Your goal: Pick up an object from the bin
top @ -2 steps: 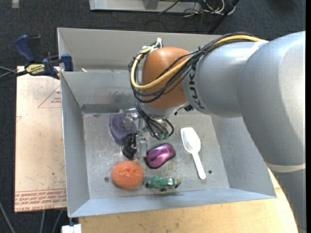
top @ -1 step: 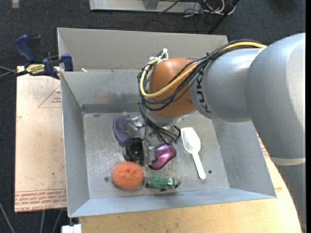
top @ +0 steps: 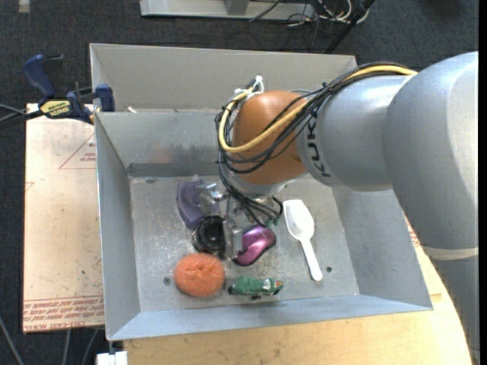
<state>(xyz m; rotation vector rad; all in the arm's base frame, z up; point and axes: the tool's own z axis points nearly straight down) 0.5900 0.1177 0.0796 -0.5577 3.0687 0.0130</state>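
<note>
Front of bin: orange rough ball near the front wall, small green toy just beside it to the right, both lying free. Behind them, mid-floor, a magenta rounded piece and a black ring-shaped thing sit close on either side of the gripper, which is low between them; likeliest pick is one of these two, can't tell which. Claw state can't be told, its tip is masked by its own body and cables. Risk, as judged: things are packed tight here, so a close could catch both pieces or nudge one aside and pinch only an edge, which would slip on the lift; the rounded magenta surface looks prone to that. A pale purple soft piece lies just behind the black one and could snag. White spoon to the right, clear of the tool. Arm enters from the right, bends down steeply, orange cover over the wrist, tool pointing nearly straight at the floor
</note>
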